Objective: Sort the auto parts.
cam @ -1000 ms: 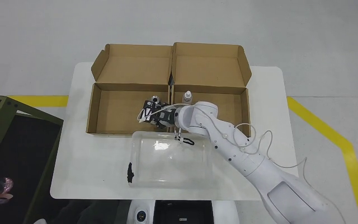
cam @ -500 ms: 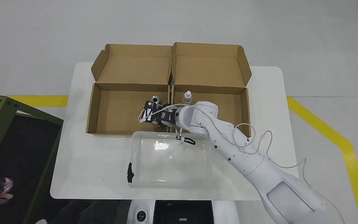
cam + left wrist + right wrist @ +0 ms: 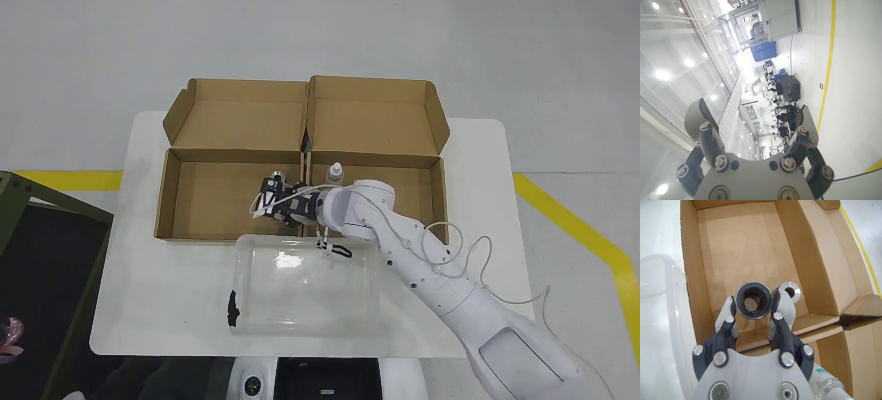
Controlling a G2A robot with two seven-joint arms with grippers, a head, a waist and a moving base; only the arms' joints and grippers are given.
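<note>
My right gripper (image 3: 754,300), jaws pinching a black-rimmed steel bushing (image 3: 753,313) across its outer wall, hangs over the cardboard box (image 3: 745,247), just beside a flanged collar (image 3: 792,291) on that box's floor; I judge the bushing heavy, rigid and slick, best gripped mid-length.

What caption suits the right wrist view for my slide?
Right gripper fingers clasp a black sleeve inside a cardboard box, beside a silver part.
</note>
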